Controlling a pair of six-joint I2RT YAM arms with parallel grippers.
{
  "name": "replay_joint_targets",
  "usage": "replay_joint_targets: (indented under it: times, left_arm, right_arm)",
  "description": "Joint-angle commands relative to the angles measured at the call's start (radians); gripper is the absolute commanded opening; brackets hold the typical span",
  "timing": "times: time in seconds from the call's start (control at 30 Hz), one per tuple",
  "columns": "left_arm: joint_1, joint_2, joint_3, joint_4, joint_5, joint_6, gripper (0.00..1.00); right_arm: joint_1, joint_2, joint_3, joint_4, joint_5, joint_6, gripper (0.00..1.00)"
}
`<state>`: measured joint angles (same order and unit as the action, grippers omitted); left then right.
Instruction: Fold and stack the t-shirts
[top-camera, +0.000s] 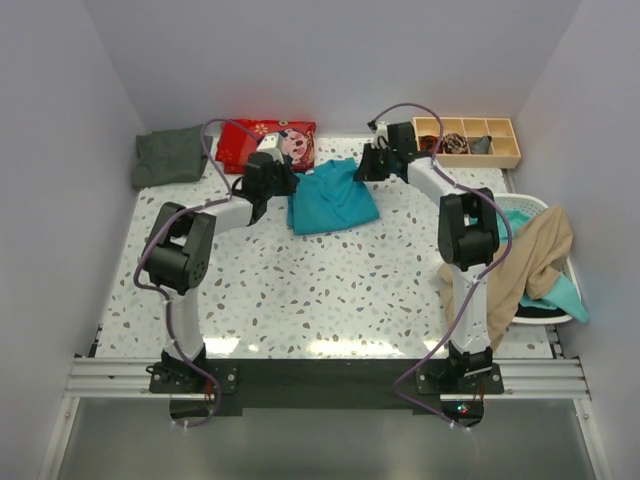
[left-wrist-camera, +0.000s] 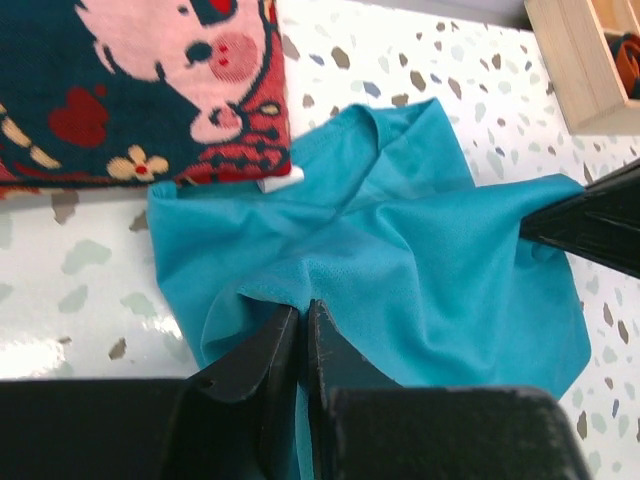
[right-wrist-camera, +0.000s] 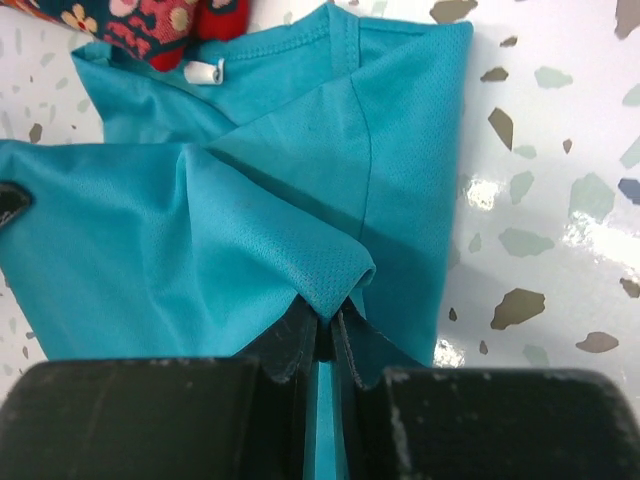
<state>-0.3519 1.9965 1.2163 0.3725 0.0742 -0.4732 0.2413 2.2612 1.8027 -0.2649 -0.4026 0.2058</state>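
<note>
The bright teal t-shirt (top-camera: 332, 200) lies partly folded at the back middle of the table, its collar toward the far edge. My left gripper (top-camera: 287, 186) is at its left edge and my right gripper (top-camera: 366, 166) at its far right corner. In the left wrist view, the left gripper (left-wrist-camera: 303, 312) is shut on a pinch of teal cloth (left-wrist-camera: 430, 270). The right wrist view shows the right gripper (right-wrist-camera: 330, 322) shut on a fold of the same shirt (right-wrist-camera: 200, 250). A dark grey-green t-shirt (top-camera: 172, 155) lies at the back left. A beige t-shirt (top-camera: 520, 255) hangs over the basket.
A red patterned pouch (top-camera: 265, 140) lies just behind the teal shirt. A wooden compartment tray (top-camera: 470, 140) stands at the back right. A white basket (top-camera: 535, 208) at the right edge holds more cloth, some of it teal (top-camera: 562, 295).
</note>
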Motion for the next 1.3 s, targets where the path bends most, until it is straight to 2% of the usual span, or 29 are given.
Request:
replay_joint_targets:
  times: [0.0,0.2,0.33,0.43,0.5,0.53,0.57,0.6,0.67,0.8,1.03,1.17,1.27]
  left_arm:
    - [0.042,0.036,0.084,0.028,-0.010,0.033,0.12]
    - [0.073,0.100,0.161,0.011,-0.005,0.035,0.12]
    - [0.090,0.165,0.232,-0.018,0.016,0.034,0.12]
    - [0.097,0.215,0.282,-0.032,0.024,0.033,0.13]
    - [0.100,0.243,0.308,-0.038,0.029,0.028,0.16]
    - [0.102,0.252,0.313,-0.041,0.026,0.025,0.20]
    - [0.103,0.260,0.321,-0.043,0.021,0.022,0.25]
    - [0.105,0.277,0.321,-0.041,0.010,0.019,0.41]
    - [0.113,0.283,0.307,-0.024,0.012,0.005,0.46]
    - [0.116,0.213,0.235,0.032,-0.054,0.011,0.75]
    - [0.116,0.024,0.132,0.034,-0.113,0.051,0.88]
    - [0.103,-0.059,0.071,0.046,-0.015,0.038,0.88]
    - [0.079,-0.076,0.066,0.089,0.114,0.004,0.87]
  right_arm:
    - [0.004,-0.019,0.116,0.036,-0.001,-0.026,0.07]
    - [0.003,0.087,0.265,0.018,0.002,-0.023,0.07]
    - [0.004,0.205,0.447,-0.057,0.002,-0.025,0.13]
    - [0.003,0.285,0.523,-0.073,-0.001,-0.013,0.17]
    - [0.004,0.319,0.541,-0.073,0.005,-0.006,0.39]
    - [0.003,0.330,0.544,-0.060,0.022,-0.005,0.53]
    - [0.004,0.346,0.540,-0.050,0.031,-0.003,0.62]
    - [0.004,0.350,0.535,-0.037,0.042,-0.003,0.70]
    - [0.004,0.339,0.512,-0.004,0.060,-0.008,0.73]
    - [0.004,0.217,0.367,0.085,0.142,-0.042,0.78]
    - [-0.004,0.063,0.251,0.087,0.243,-0.109,0.82]
    - [-0.002,0.006,0.212,0.093,0.164,-0.095,0.82]
    - [0.009,0.015,0.230,0.075,0.047,-0.075,0.81]
